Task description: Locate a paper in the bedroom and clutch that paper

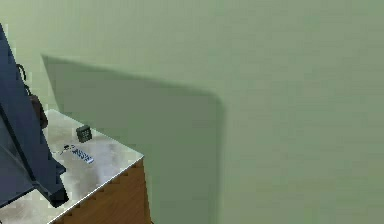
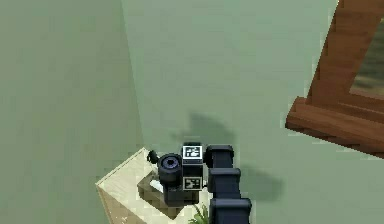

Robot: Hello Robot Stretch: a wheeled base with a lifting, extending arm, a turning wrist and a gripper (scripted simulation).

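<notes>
My gripper (image 2: pixel 162 170) hangs at the end of the dark arm (image 2: pixel 230 198) in the arm side view, beside a white marker square (image 2: pixel 192 152). It lies over the corner of a light-topped small table (image 2: pixel 122 182), so I cannot tell whether it holds anything. In the forward view a light stone-topped wooden cabinet (image 1: pixel 112 172) stands at the lower left. On it lie a small dark box (image 1: pixel 84 131) and a slim remote-like thing (image 1: pixel 78 154).
A big dark blue slanted panel (image 1: pixel 22 130) leans over the cabinet at the forward view's left edge. Pale green walls close off both views. A brown wooden frame (image 2: pixel 338 95) hangs on the wall at the arm side view's right. Green leaves (image 2: pixel 203 215) poke up at its bottom edge.
</notes>
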